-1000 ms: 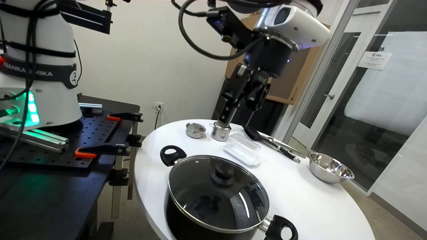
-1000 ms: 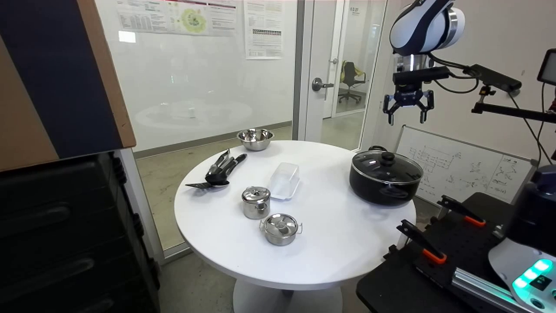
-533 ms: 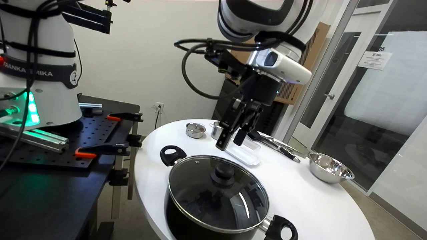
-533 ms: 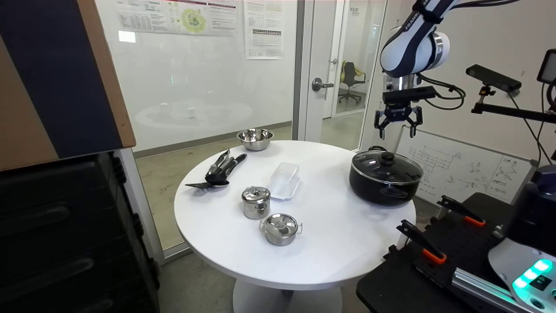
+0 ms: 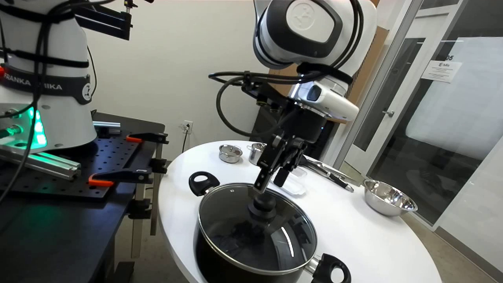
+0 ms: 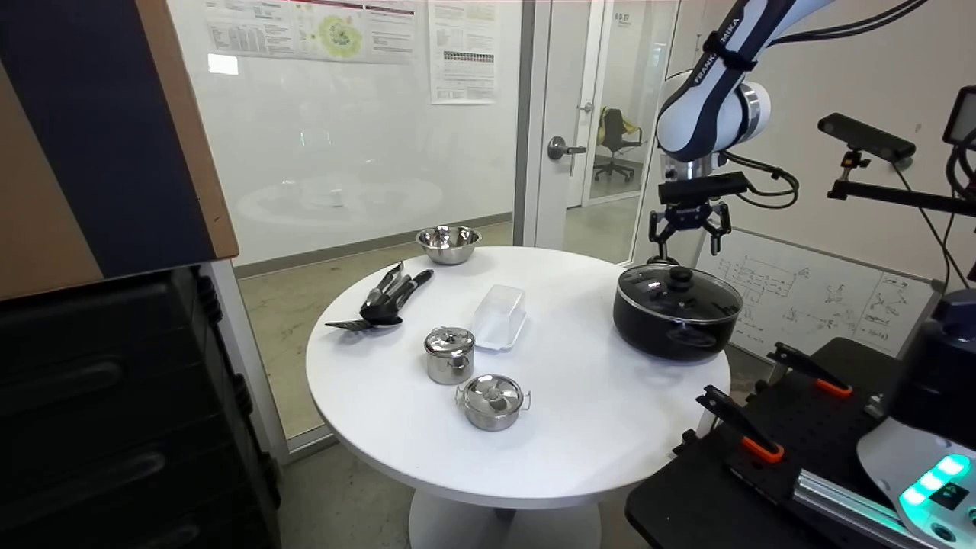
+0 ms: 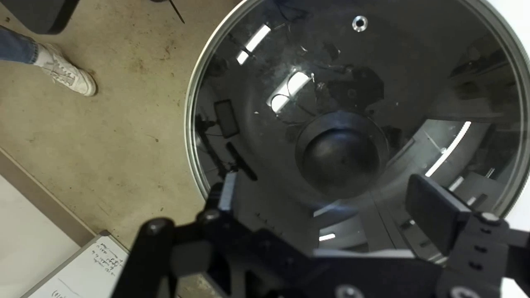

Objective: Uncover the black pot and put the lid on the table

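Observation:
The black pot [image 5: 212, 257] stands on the white round table [image 5: 365, 239] near its edge; it also shows in an exterior view [image 6: 671, 335]. The glass lid [image 5: 232, 212] lies on the pot, with its dark knob [image 5: 264, 201] upright in the middle. My gripper [image 5: 269, 186] is open and empty, pointing down above the lid. In an exterior view the gripper [image 6: 689, 253] hangs above the pot's middle. In the wrist view the lid [image 7: 265, 153] fills much of the picture. The knob [image 7: 341, 161] lies between and just beyond the fingertips of the gripper [image 7: 323, 181], not touched by the pads [image 7: 432, 213].
Two small steel pots [image 6: 450, 358] [image 6: 492, 404], a clear plastic box [image 6: 499, 316], dark utensils [image 6: 393, 301] and a steel bowl [image 6: 448, 245] stand on the table. The black workbench [image 5: 51, 220] with clamps is beside it. A whiteboard [image 6: 808, 290] leans at the wall.
My gripper has come down and toward the pot, from high above the table to just over the lid. It has stayed open. The pot and lid have not moved.

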Available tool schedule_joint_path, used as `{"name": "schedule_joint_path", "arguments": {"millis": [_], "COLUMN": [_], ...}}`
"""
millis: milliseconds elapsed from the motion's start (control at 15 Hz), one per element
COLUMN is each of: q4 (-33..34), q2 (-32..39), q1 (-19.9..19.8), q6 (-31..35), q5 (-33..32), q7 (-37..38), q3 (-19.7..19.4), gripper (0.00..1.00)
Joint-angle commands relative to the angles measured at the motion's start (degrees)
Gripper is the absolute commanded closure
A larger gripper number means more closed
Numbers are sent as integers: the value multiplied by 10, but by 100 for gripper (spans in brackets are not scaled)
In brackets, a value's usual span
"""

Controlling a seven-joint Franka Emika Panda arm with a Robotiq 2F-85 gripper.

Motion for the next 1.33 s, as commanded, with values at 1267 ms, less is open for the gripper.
{"name": "schedule_joint_path", "arguments": {"millis": [1267], "q4": [32], "q2": [66], "q1": [55], "q6": [12], "q5": [-21], "q7": [32], "q3": [-46], "gripper": [0]}}
